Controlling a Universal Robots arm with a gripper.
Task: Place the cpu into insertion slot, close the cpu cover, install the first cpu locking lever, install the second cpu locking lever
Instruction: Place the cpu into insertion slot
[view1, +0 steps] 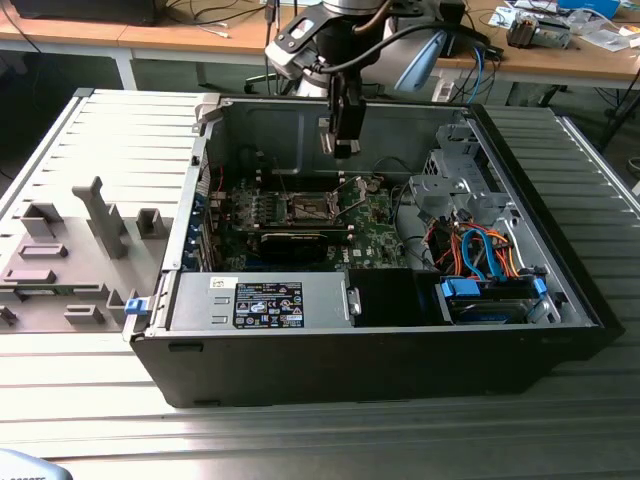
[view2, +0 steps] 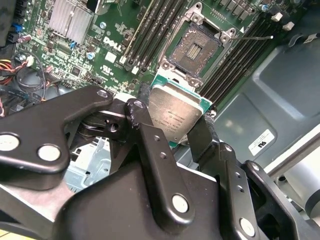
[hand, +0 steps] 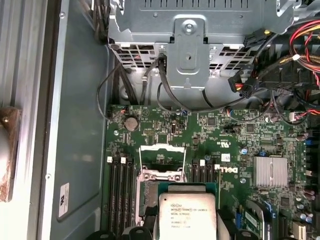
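The cpu (view2: 175, 117) sits clamped between the two fingers of the gripper (view2: 172, 127), silver lid facing the camera and green edge showing; the jaws are narrowed onto its opposite edges and hold nothing else. In the exterior view the gripper (view1: 342, 140) hangs above the insertion slot (view1: 305, 208), clear of it and not touching; in the second wrist view the insertion slot (view2: 200, 47) lies bare beyond the chip, its dark pin field uncovered. In the first wrist view the cpu (hand: 187, 217) overlaps the near side of the slot, and the cpu cover (hand: 162, 148) stands swung up on the far side of the slot.

We judge that none of the four steps is finished: the chip is carried but not seated; the cover is not closed; neither locking lever is fastened.

We count one cpu, one insertion slot, one cpu cover and one gripper; one thin wire lever (view2: 255, 36) reaches out from the slot, and we cannot make out a second with confidence. Black memory slots (view2: 150, 30) flank the slot on two sides; we cannot fix their number. One finned heatsink (hand: 270, 172) lies well apart from the slot.
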